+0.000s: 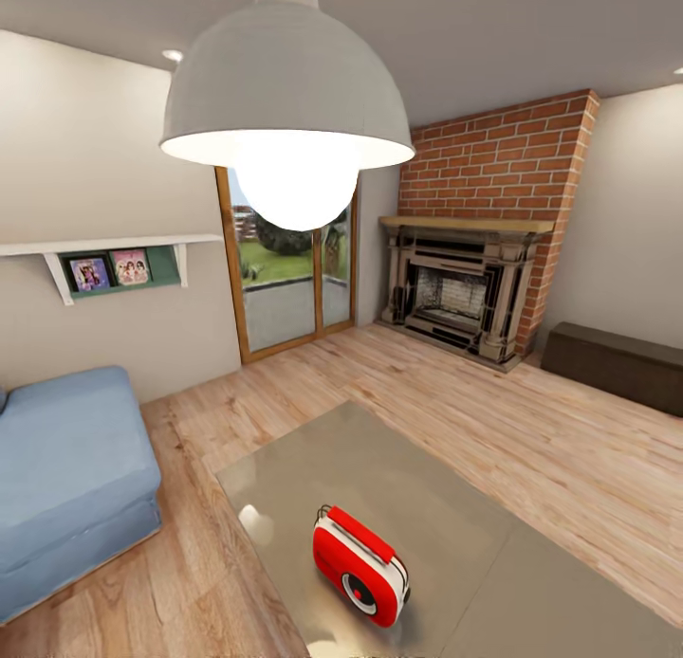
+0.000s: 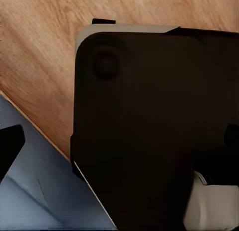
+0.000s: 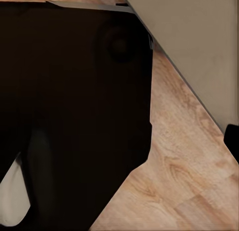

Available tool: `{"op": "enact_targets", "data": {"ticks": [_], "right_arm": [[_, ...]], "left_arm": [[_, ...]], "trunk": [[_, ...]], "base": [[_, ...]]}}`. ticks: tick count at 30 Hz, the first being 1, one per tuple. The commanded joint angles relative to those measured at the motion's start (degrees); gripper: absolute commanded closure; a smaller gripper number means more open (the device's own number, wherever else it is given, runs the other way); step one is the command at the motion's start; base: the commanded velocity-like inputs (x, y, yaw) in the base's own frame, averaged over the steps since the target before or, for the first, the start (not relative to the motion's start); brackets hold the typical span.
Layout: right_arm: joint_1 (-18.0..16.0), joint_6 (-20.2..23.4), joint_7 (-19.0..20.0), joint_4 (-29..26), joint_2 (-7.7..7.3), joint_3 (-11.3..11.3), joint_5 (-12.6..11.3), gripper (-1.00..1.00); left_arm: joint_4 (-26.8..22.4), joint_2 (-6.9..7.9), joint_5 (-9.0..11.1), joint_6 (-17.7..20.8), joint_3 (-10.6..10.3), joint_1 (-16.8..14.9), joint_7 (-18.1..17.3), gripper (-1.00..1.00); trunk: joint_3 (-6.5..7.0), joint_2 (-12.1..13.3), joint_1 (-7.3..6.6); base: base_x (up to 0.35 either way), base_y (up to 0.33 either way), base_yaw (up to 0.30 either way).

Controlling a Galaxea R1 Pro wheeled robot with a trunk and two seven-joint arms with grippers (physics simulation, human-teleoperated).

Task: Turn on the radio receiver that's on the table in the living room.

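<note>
Head view, left to right: a blue sofa (image 1: 66,468) on the light wood floor (image 1: 531,421), a wall shelf (image 1: 104,260), the glass door (image 1: 285,279), a grey dome lamp (image 1: 287,99) hanging close, the brick fireplace (image 1: 474,279) and a dark low cabinet (image 1: 617,362). The radio receiver (image 1: 360,565) lies tilted on the table (image 1: 379,478), near its front edge. Each wrist view reveals its pincer's fingers at the edge, set wide apart, so both pincers are open, but I cannot tell the radio's place relative to them.
</note>
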Motion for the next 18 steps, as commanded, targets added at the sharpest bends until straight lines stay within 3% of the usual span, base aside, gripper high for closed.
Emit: {"op": "enact_targets", "data": {"ticks": [1, 18], "right_arm": [[0.00, -0.04, 0.00, 0.00, 0.00, 0.00, 0.00, -1.00], [0.00, -0.11, 0.00, 0.00, -0.01, 0.01, -0.09, -1.00]], "left_arm": [[-0.01, 0.00, 0.00, 0.00, 0.00, 0.00, 0.00, -1.00], [-0.02, 0.09, 0.00, 0.00, 0.00, 0.01, 0.00, -1.00]], "trunk": [[0.09, 0.41, -0.23], [1.57, 7.23, -3.96]], "base": [[0.000, 0.000, 0.000], [0.000, 0.000, 0.000]]}}
